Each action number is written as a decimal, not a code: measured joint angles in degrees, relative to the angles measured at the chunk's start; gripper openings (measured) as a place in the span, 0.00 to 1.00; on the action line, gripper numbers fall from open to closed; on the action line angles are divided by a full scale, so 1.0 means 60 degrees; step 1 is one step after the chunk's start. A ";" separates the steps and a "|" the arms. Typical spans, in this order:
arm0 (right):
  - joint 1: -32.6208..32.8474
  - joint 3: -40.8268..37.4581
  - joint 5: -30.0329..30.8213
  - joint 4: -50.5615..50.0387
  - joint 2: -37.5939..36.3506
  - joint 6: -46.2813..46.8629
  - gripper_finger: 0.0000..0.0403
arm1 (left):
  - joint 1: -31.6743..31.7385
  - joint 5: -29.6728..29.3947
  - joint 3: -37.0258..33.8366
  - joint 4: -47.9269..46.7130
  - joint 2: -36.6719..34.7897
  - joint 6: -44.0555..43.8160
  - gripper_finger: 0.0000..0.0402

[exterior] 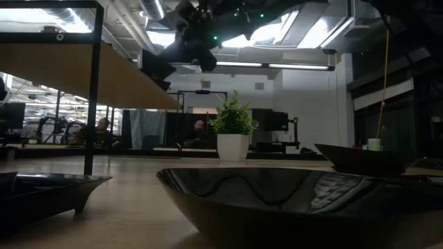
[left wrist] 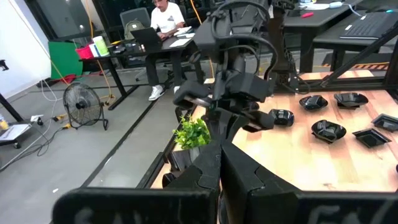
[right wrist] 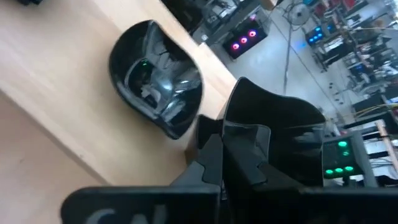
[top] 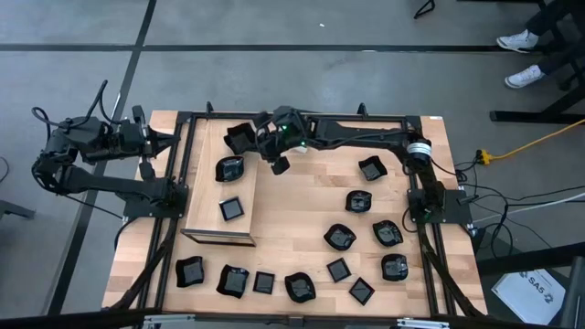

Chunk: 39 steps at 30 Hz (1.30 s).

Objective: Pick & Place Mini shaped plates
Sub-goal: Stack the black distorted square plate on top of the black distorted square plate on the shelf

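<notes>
Left tool (top: 169,139) clamped shut, empty, parked off desk's (top: 302,215) left edge near far corner. Raised wooden platform (top: 219,196) at desk's left carries two mini shaped plates (top: 229,169). Right tool (top: 249,137) pinches square black plate (top: 239,138) above platform's far end. Remaining plates (top: 341,238) scattered along near edge and right half.

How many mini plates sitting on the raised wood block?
2: a rounded plate toward the far end of the block, a square plate nearer its front. A third plate hangs in the shut right tool above the far edge, not resting.
</notes>
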 joint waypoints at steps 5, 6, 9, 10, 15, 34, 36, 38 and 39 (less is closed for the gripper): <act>-0.0025 -0.0002 -0.0321 0.0178 0.0143 0.0086 0.02 | 0.0000 0.0001 0.0000 0.0003 -0.0002 -0.0004 0.01; -0.0025 -0.0002 -0.0321 0.0215 0.0174 0.0110 0.02 | 0.0001 -0.0003 0.0000 0.0000 -0.0004 0.0000 0.01; -0.0027 -0.0002 -0.0323 0.0386 0.0193 0.0170 0.05 | -0.0001 -0.0002 0.0000 0.0002 -0.0004 -0.0002 0.01; -0.0037 -0.0002 -0.0321 0.0416 0.0193 0.0210 0.06 | 0.0001 -0.0003 0.0000 0.0002 -0.0004 -0.0002 0.01; -0.0054 -0.0002 -0.0317 0.0417 0.0197 0.0248 0.10 | -0.0001 -0.0003 0.0000 0.0000 -0.0004 0.0000 0.01; 0.0722 -0.0002 0.1246 -0.0678 -0.0086 0.2363 0.14 | -0.0001 0.0000 0.0000 0.0001 -0.0004 0.0000 0.01; 0.0947 0.0002 0.1260 -0.1048 -0.0289 0.2507 0.14 | -0.0001 -0.0002 0.0000 0.0001 0.0000 -0.0001 0.01; 0.1178 0.0011 0.1267 -0.1328 -0.0411 0.2685 0.14 | 0.0003 -0.0003 0.0000 0.0004 -0.0004 -0.0004 0.01; 0.1280 0.0011 0.1267 -0.1649 -0.0496 0.2786 0.14 | -0.0001 -0.0003 -0.0001 0.0000 -0.0004 -0.0004 0.01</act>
